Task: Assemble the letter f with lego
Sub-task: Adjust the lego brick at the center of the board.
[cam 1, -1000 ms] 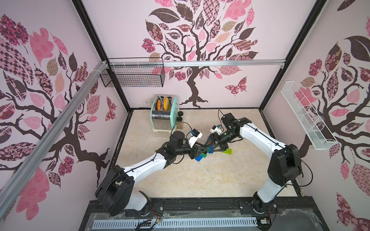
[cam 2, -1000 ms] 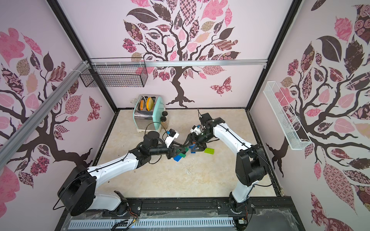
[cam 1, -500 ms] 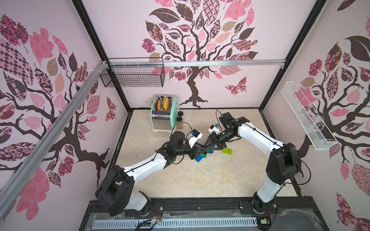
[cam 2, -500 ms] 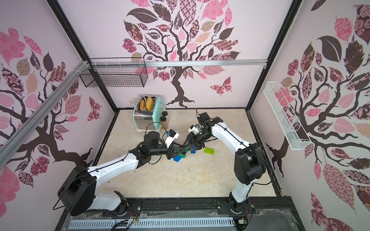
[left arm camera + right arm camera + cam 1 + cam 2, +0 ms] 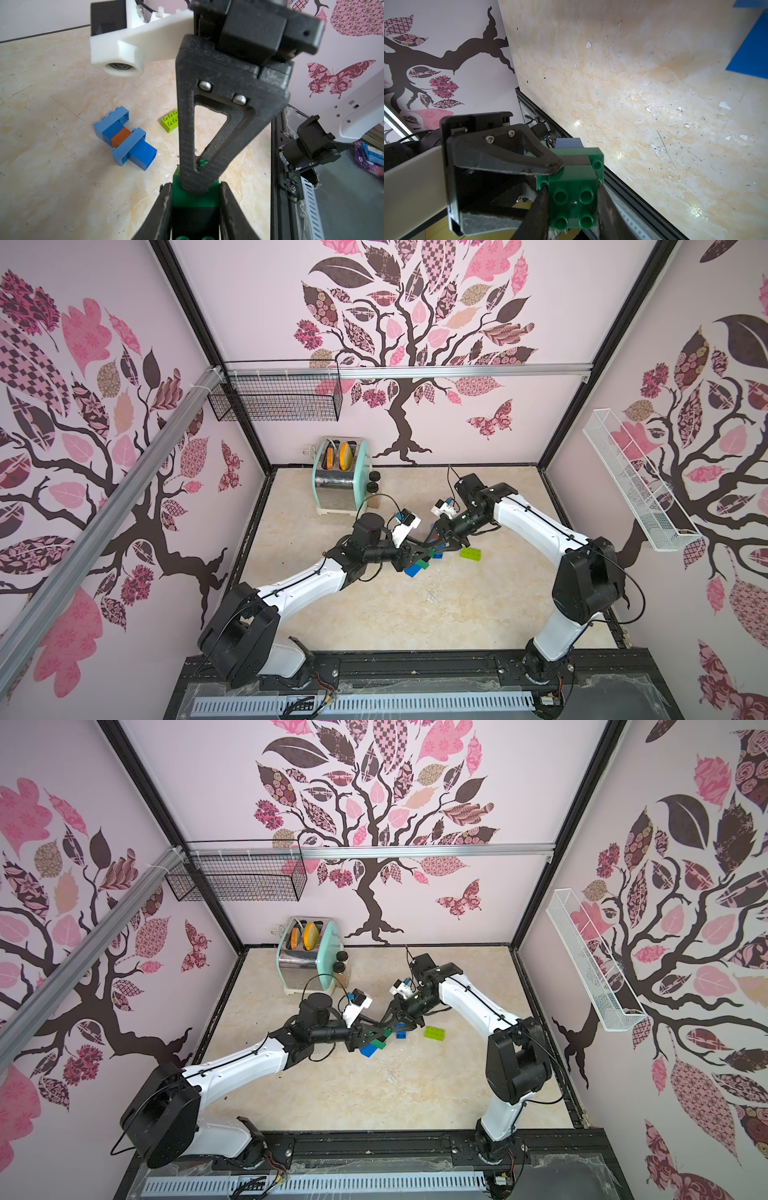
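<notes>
Above the table (image 5: 415,614) the left tool (image 5: 195,190) and right tool (image 5: 572,193) meet tip to tip, each clamped on the same dark green and black stack (image 5: 571,178). The left wrist view alone shows plainly a blue, light blue and orange-brown assembly (image 5: 124,141) lying flat beyond the left tool. The right wrist view alone shows the stack's four end studs. A lime brick (image 5: 470,553) lies beside the right tool.

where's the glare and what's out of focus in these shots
Right wrist view: glare streaks on the glossy beige marble tabletop; dark green square brick sharp, blue brick at the edge soft. Left wrist view: left gripper blurs near the lens; blue and orange-brown brick assembly sharp.
</notes>
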